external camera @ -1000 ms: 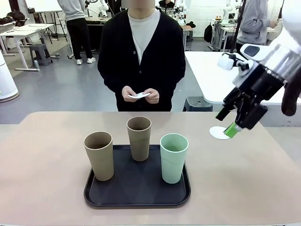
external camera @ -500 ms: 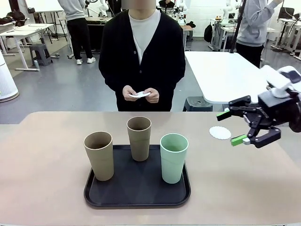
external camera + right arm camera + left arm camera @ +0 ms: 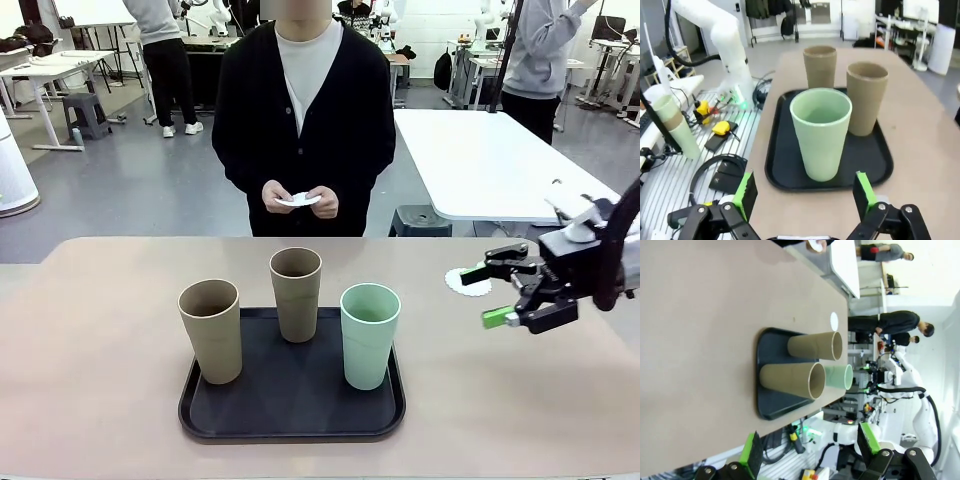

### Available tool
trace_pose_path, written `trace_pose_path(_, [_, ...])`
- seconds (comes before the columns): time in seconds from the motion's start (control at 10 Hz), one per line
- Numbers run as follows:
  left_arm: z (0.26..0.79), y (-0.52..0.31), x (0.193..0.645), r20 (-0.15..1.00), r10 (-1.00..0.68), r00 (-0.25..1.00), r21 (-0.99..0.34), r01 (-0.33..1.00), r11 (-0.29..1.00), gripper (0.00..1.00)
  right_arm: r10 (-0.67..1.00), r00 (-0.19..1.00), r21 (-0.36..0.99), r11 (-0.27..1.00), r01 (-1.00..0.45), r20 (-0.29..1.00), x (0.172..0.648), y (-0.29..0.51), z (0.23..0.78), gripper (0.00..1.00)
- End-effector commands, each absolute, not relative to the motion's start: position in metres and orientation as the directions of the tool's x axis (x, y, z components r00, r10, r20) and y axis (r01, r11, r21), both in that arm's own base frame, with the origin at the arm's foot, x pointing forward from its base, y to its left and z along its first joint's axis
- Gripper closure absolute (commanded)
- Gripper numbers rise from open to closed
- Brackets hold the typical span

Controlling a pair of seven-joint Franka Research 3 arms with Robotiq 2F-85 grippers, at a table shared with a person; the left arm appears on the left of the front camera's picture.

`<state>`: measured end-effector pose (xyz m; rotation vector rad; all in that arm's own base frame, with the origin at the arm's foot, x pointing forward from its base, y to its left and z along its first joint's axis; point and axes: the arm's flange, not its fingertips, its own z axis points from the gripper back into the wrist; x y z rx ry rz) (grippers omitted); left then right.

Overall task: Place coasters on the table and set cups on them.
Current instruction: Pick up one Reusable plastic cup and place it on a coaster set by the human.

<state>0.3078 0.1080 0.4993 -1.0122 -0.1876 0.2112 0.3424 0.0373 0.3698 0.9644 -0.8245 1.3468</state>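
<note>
Since a second ago my right gripper (image 3: 481,296) has come off the coaster (image 3: 472,290), dropped lower and turned on its side, so its fingers now point toward the tray. The coaster has not moved.

The jaws of the right gripper stand fully apart and hold nothing. In the right wrist view, the mint green cup (image 3: 821,132) is straight ahead between the two green pads, not yet touched. My left gripper (image 3: 809,447) also has its jaws wide apart with nothing in them, well away from the tray.

I judge that the cups are light and stiff. The matte wall should not slip in the pads, but the cups are tall and tapered, so a low or one-sided push can tip them. I would take the mint cup around the middle of its body, jaws level.

The coaster is thin and flat, probably very light, and a cup set down off-centre may slide it. It lies on the table (image 3: 100,340) at the right, just beside the upper finger.

The black tray (image 3: 290,430) carries all three cups upright: the mint one (image 3: 369,335) and two tan cups (image 3: 211,330) (image 3: 296,293). The mint cup looks empty inside. The person's hands (image 3: 300,203) hold something white, probably the other coasters.
</note>
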Motion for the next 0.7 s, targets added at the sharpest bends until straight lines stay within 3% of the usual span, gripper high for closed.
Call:
trace_pose_path(0.0, [0.5, 0.109, 0.308, 0.064, 0.262, 0.963, -0.86, -0.08, 0.503, 0.0, 0.451, 0.103, 0.119, -0.009, -0.993, 0.886, 0.317, 0.069, 0.362, 0.0])
trace_pose_path(0.6, [0.5, 0.109, 0.308, 0.064, 0.262, 0.963, -0.86, -0.08, 0.503, 0.0, 0.479, 0.122, 0.143, -0.007, -0.99, 0.869, 0.335, 0.085, 0.336, 0.0])
